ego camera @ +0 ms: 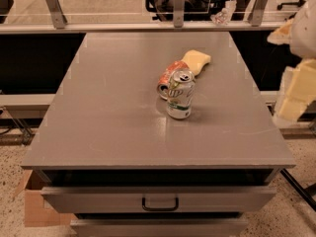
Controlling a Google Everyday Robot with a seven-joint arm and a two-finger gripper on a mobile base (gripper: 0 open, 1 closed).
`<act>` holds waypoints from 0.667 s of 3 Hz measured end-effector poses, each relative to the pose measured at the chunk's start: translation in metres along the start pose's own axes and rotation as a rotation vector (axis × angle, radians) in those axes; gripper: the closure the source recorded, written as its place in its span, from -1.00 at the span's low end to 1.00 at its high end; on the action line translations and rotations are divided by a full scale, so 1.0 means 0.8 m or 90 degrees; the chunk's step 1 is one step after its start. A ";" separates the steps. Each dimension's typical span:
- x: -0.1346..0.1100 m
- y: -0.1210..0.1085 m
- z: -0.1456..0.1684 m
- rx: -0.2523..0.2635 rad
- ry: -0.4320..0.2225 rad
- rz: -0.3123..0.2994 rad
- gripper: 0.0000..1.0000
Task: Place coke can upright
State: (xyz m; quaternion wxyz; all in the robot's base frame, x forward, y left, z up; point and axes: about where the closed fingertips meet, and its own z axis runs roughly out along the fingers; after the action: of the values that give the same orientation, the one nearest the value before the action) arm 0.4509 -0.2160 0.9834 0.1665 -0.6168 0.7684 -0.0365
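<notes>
The coke can (pixel 167 76) is red-orange and lies on its side near the middle of the grey table (pixel 108 107), with its silver top facing the front left. The white-and-green 7UP can (pixel 180 94) stands upright directly in front of it, touching or nearly touching it and hiding part of it. My gripper (pixel 295 93) is pale cream and hangs at the right edge of the view, beyond the table's right side. It is well to the right of both cans and holds nothing I can see.
A pale yellow sponge (pixel 197 60) lies just behind the coke can, against its far end. A drawer with a dark handle (pixel 160 202) sits slightly open under the tabletop. A railing (pixel 148 26) runs behind the table. A cardboard box (pixel 30 206) stands on the floor at lower left.
</notes>
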 end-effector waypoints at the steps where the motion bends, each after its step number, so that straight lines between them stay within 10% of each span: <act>1: -0.012 -0.056 -0.002 0.002 0.001 -0.097 -1.00; 2: -0.019 -0.092 0.013 -0.014 0.032 -0.214 -1.00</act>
State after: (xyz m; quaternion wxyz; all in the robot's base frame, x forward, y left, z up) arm 0.5256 -0.2174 0.9963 0.1323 -0.7374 0.6586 -0.0710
